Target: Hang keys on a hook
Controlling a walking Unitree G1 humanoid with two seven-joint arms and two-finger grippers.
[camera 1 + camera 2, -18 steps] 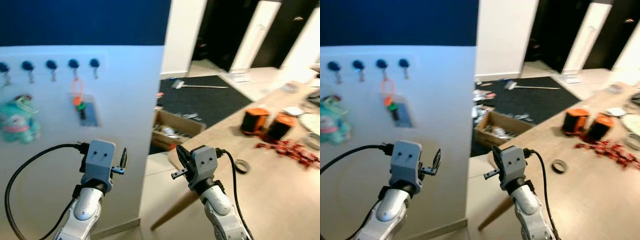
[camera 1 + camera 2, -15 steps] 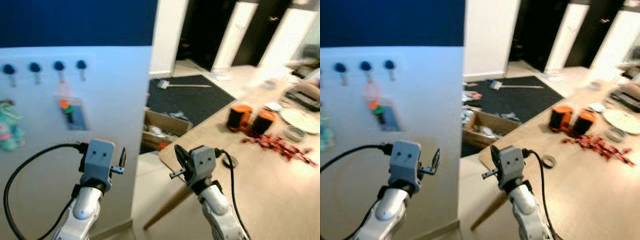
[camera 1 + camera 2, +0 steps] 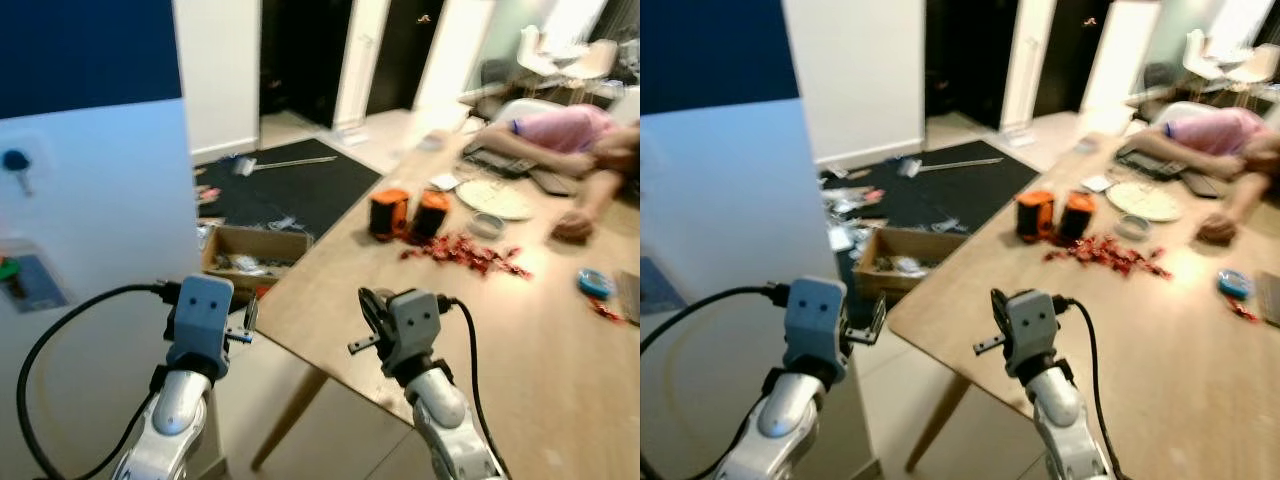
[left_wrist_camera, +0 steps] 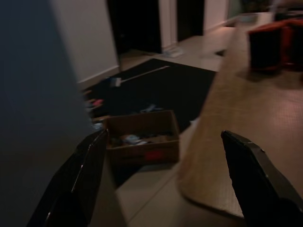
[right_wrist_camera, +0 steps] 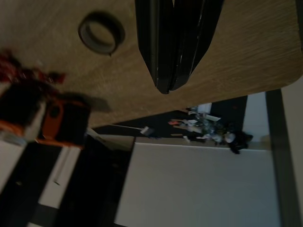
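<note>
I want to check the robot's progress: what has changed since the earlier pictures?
The head camera turned right, from the hook wall toward the table; the things themselves did not move. Nothing was taken or let go. Left hand stays open, right hand stays shut, both raised as before.

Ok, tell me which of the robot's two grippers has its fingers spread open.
The left gripper: its fingers stand wide apart, while the right gripper is pressed shut.

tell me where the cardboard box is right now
The cardboard box sits on the floor ahead of the left gripper, between the white wall panel on the robot's left and the near corner of the wooden table, at the dark rug's edge.
</note>
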